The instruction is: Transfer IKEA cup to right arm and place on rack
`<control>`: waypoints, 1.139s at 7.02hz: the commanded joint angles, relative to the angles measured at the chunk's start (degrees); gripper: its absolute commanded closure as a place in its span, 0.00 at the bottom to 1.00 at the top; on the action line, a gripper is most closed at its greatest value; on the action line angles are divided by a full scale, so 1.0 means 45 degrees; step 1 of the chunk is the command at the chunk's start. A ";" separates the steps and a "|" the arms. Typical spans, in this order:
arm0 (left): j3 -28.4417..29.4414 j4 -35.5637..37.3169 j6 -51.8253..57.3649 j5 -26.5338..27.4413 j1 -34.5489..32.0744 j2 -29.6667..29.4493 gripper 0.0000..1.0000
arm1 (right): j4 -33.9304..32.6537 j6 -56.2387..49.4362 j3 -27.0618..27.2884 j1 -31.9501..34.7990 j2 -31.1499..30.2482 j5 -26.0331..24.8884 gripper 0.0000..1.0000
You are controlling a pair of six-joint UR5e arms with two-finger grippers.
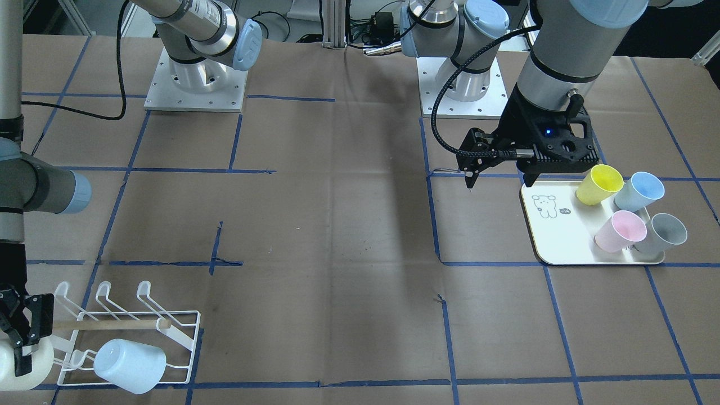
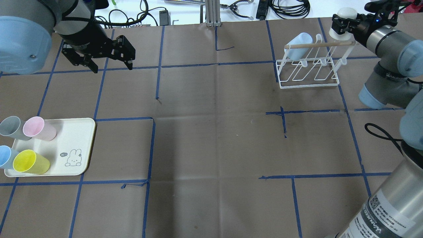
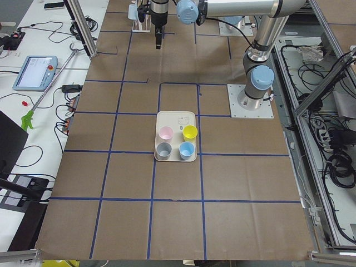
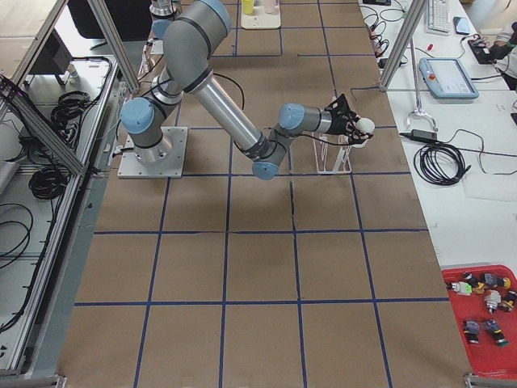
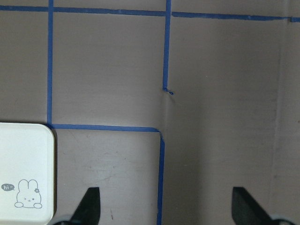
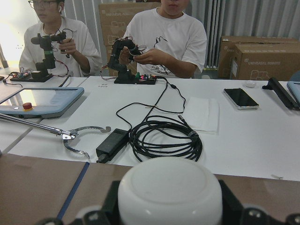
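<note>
My right gripper (image 2: 343, 22) is shut on a white cup (image 2: 345, 14) and holds it just past the end of the rack's wooden dowel (image 2: 319, 44). The white wire rack (image 2: 309, 71) stands at the far right of the table. A light-blue cup (image 2: 296, 49) hangs upturned on one of its prongs. In the front-facing view the held white cup (image 1: 19, 368) is just left of the rack (image 1: 180, 337). The right wrist view shows the cup's base (image 6: 169, 192) between the fingers. My left gripper (image 2: 97, 64) is open and empty, above the bare table beside the tray.
A cream tray (image 2: 77, 138) at the near left holds yellow (image 2: 30, 162), pink (image 2: 39, 128), grey (image 2: 10, 127) and blue (image 2: 6, 157) cups. The arm bases (image 1: 194, 84) stand at the robot's side. Two operators (image 6: 166, 37) sit behind cables past the far edge.
</note>
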 commanded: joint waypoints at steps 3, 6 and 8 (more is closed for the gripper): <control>-0.0008 0.0036 -0.0035 0.0006 -0.0009 -0.0014 0.00 | 0.0052 -0.0037 -0.0008 0.0000 0.0140 0.0000 0.41; -0.0008 0.0036 -0.0015 0.0006 -0.0009 -0.0014 0.00 | 0.0111 0.0080 -0.0008 0.0000 0.0121 -0.0019 0.00; -0.0008 0.0036 -0.0015 0.0006 -0.0009 -0.0014 0.00 | 0.0189 0.0100 -0.0144 0.0000 -0.0151 0.0020 0.00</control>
